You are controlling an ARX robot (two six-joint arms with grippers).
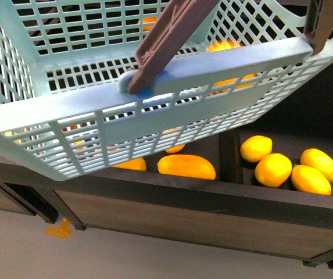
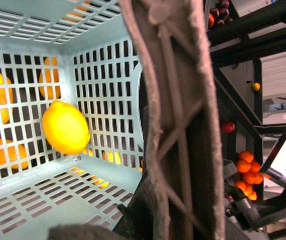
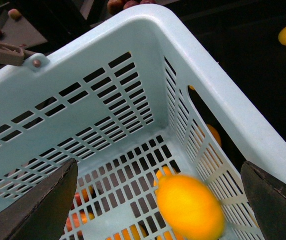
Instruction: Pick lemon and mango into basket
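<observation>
Right gripper (image 3: 158, 166) is spread wide, one dark finger out on each side of its wrist view, gripping nothing. The lemon (image 3: 190, 207) sits between and below them, inside the basket (image 3: 133, 75), low over the slotted floor near a side wall. It's smeared with blur, so my guess is it's dropping or rolling, not settled. The left wrist view shows that lemon up against a slotted wall too. Left gripper (image 2: 110, 225) is mostly hidden behind the brown handle (image 2: 177, 125), which fills its view. Since the basket hangs tilted in the air in the front view, I'd say that gripper is clamped on the handle, fingers barely visible though. So the lemon part looks basically done and the mango is what's left. I can pick out a mango in the front view. Under the basket there's a dark shelf (image 1: 183, 203) with loose lemons (image 1: 272, 170) on the right and a long orange-yellow fruit (image 1: 186, 167) nearer the middle, which is the mango. Next move probably needs the right arm to pull up out of the basket, go to the mango, and grab it while the left one holds the basket steady. No brands, labels or readable writing in any view.
</observation>
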